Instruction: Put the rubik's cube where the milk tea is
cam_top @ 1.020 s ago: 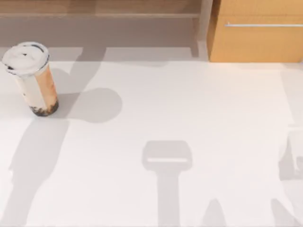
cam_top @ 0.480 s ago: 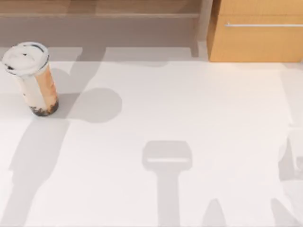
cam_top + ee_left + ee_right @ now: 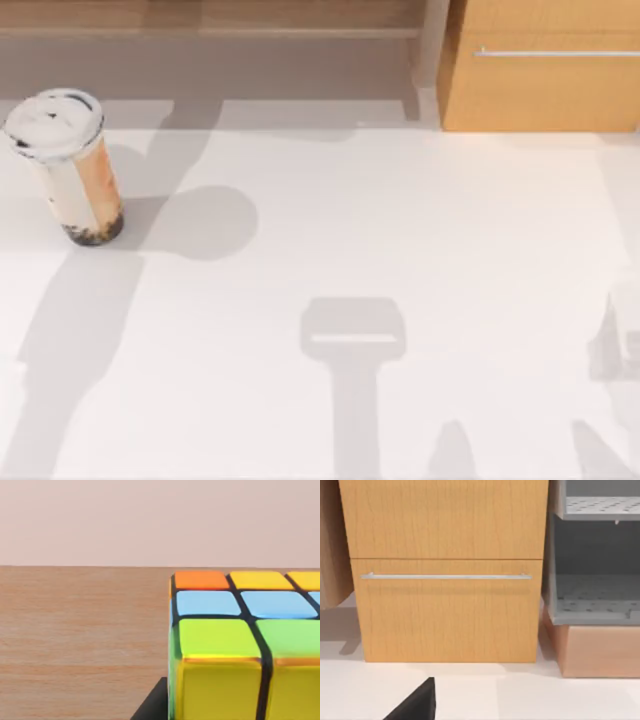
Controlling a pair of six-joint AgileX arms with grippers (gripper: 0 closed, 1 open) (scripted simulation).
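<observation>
White counter [image 3: 400, 230] stretches across the top view, backed by a light wooden cabinet with a slim metal handle [image 3: 545, 75] at the far right. The milk tea [image 3: 65, 165] — a tall clear plastic cup with a white domed lid, creamy orange-brown drink and dark pearls at its base — stands upright near the counter's left edge, far side. It occupies the very spot the cube is meant for, so setting the cube down there could knock the top-heavy cup over unless the cup is moved off first.

From the left wrist, the rubik's cube [image 3: 240, 645], a glossy block of orange, yellow, blue and green tiles, sits very close on a brown wooden surface [image 3: 80, 640]. How far the left pincer is open, or whether it has hold of anything, cannot be told; an off-centre closing could twist the cube out.

From the right wrist, the cabinet front faces the camera beside a grey open shelf unit [image 3: 595, 565] — the right pincer's opening cannot be told either.
</observation>
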